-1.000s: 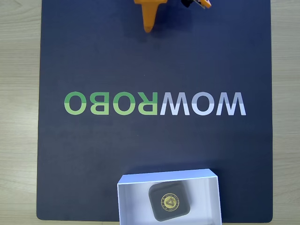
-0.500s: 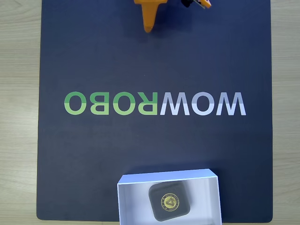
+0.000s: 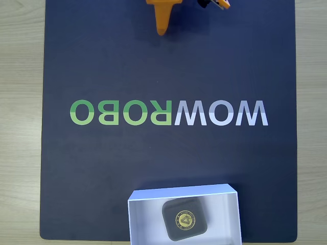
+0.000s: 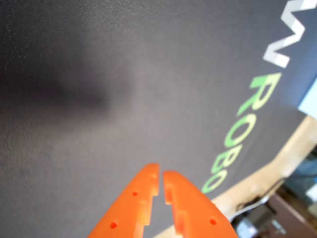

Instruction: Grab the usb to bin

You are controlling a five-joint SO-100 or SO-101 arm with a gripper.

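Note:
The usb [image 3: 185, 219], a dark rounded-square case with a gold emblem, lies flat inside the bin [image 3: 148, 224], a shallow white box at the mat's bottom edge in the fixed view. My orange gripper [image 3: 162, 26] is far from it, at the top edge of that view, pointing down at the mat. In the wrist view the gripper [image 4: 161, 175] rises from the bottom edge with its two orange fingers pressed almost together and nothing between them.
A dark mat [image 3: 168, 71] with upside-down "WOWROBO" lettering [image 3: 168, 113] covers a pale wooden table [image 3: 20, 122]. The wrist view shows the lettering [image 4: 237, 134] at right and the mat's edge with the table beyond.

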